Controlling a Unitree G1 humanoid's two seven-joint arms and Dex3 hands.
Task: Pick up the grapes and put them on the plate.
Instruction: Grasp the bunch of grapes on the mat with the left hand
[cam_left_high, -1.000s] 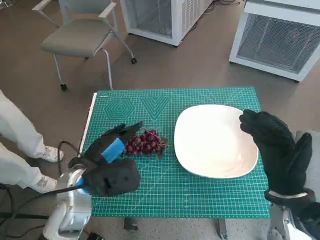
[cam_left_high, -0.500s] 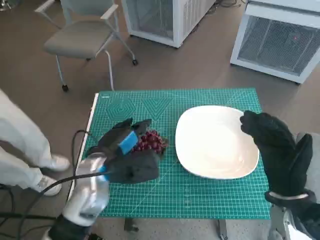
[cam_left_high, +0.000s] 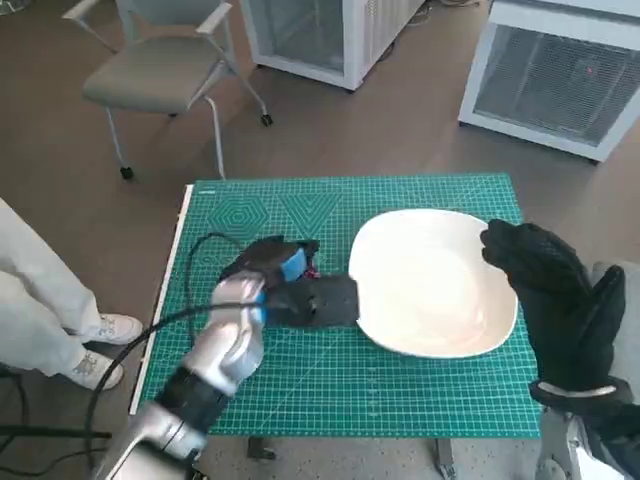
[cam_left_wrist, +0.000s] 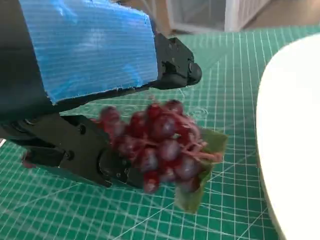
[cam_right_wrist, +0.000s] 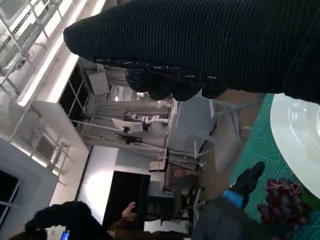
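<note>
Grapes (cam_left_wrist: 162, 145) gripped in left hand (cam_left_high: 285, 285), at 9 o'clock of plate (cam_left_high: 435, 285) | right hand (cam_left_high: 555, 300) spread, holding nothing, over plate's 3 o'clock rim | green mat (cam_left_high: 420, 400) on counter | chair (cam_left_high: 160, 70) at 11 o'clock

Left hand (cam_left_high: 290, 285): black, angular plastic housing with visible screws, blue ribbed tape across its back; silver-grey forearm carrying a black cable. Right hand (cam_left_high: 555, 300): black knitted glove, pale cuff at the wrist.
</note>
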